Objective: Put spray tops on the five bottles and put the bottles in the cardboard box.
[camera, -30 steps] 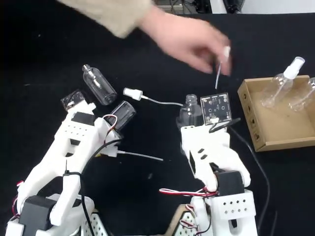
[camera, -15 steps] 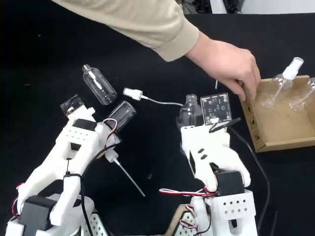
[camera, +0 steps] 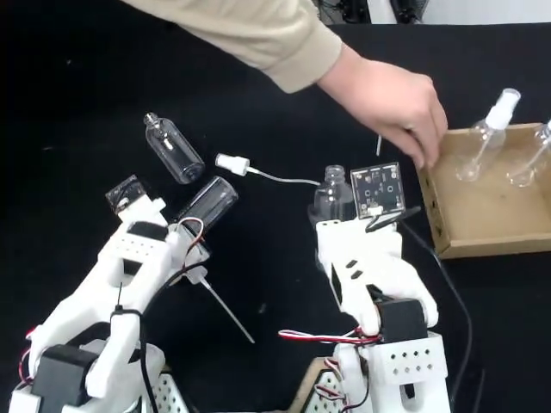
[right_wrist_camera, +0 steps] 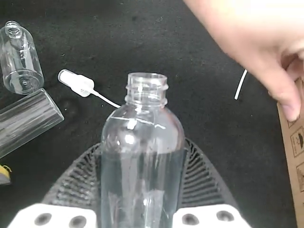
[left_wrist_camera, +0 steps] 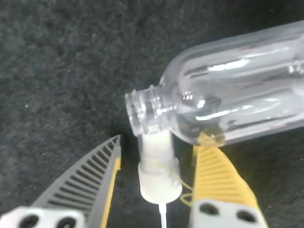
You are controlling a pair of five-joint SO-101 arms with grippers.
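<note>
Your right gripper (right_wrist_camera: 142,145) is clenched on a standing bottle (right_wrist_camera: 142,111). Both ribbed fingers (right_wrist_camera: 76,178) press its clear sides below the shoulder, and its threaded neck is bare and points up.

Your left gripper (left_wrist_camera: 160,142) has its fingers parted. A white spray top (left_wrist_camera: 158,170) sits between them with a dark gap showing on each side, so it does not look pinched. Its head touches the neck of a lying bottle (left_wrist_camera: 237,90), whose body rests across the yellow finger (left_wrist_camera: 218,180). In the high view the top's thin tube (camera: 225,311) trails toward 5 o'clock from that gripper.

Seen from above:
- a third bare bottle (camera: 172,148) lies at 12 o'clock from the left gripper, well apart from it
- a second spray top (camera: 232,163) lies at 10 o'clock from the standing bottle, its tube running toward that bottle
- the cardboard box (camera: 482,243) sits at 3 o'clock from the right gripper, with two capped bottles (camera: 484,142) leaning inside at its far side

A person's hand (camera: 392,95) has its fingertips at the box's near-left far corner, and the tube of a third spray top, its head hidden under the hand, lies just beside it.

As for writing, the box wall carries small printed symbols (right_wrist_camera: 300,142) — too small to read. The bottles are plain clear plastic
</note>
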